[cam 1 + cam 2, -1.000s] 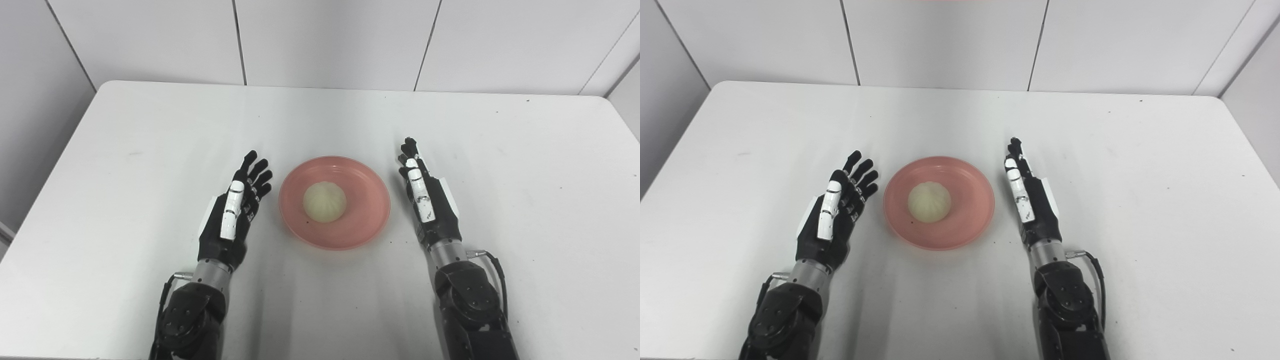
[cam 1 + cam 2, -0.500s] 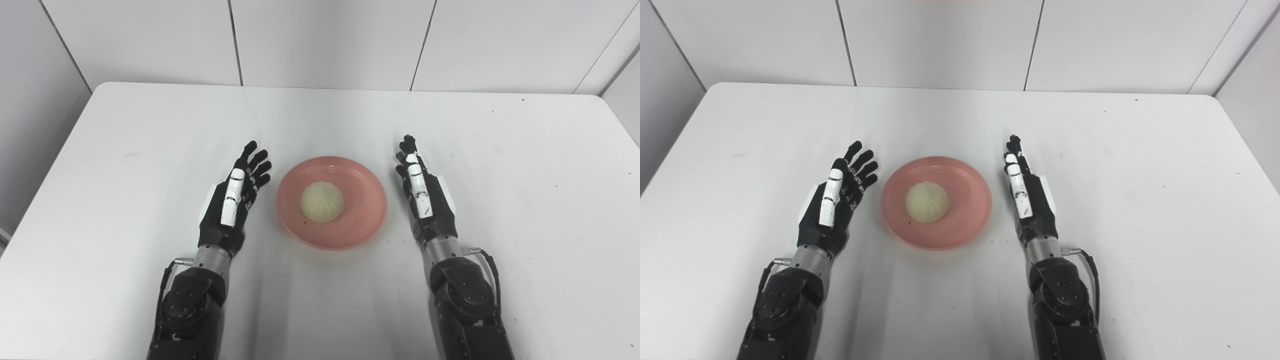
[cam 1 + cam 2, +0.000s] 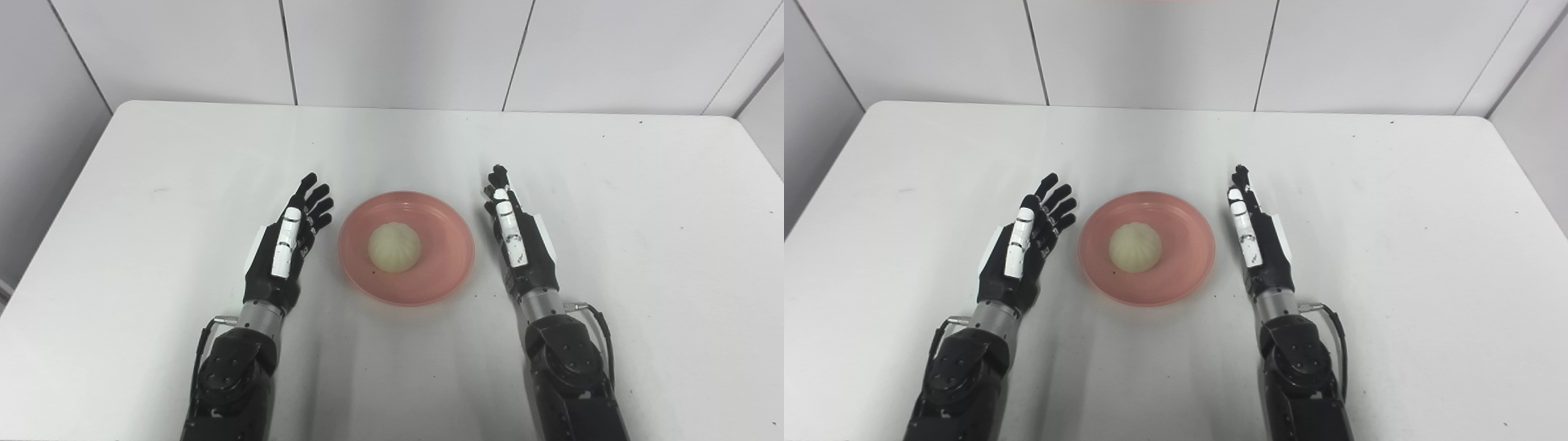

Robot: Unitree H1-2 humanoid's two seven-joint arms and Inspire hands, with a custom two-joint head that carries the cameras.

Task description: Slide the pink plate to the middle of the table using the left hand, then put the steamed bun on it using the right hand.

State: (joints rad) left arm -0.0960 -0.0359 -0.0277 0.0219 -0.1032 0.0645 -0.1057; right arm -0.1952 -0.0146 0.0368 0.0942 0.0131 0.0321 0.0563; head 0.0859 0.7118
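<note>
The pink plate [image 3: 450, 269] lies in the middle of the white table. The pale steamed bun [image 3: 394, 247] sits on the plate, a little left of its centre. My left hand [image 3: 288, 248] is open and empty, just left of the plate, edge-on with fingers pointing away. My right hand [image 3: 519, 242] is open and empty, just right of the plate, fingers straight. Neither hand touches the plate.
The white table [image 3: 184, 159] runs back to a grey panelled wall [image 3: 398, 49]. Its left and right edges show at both sides. No other objects stand on it.
The camera view shifted slightly between the oldest frames and now. My left hand has moved slightly forward; the plate and the bun keep the same places relative to each other.
</note>
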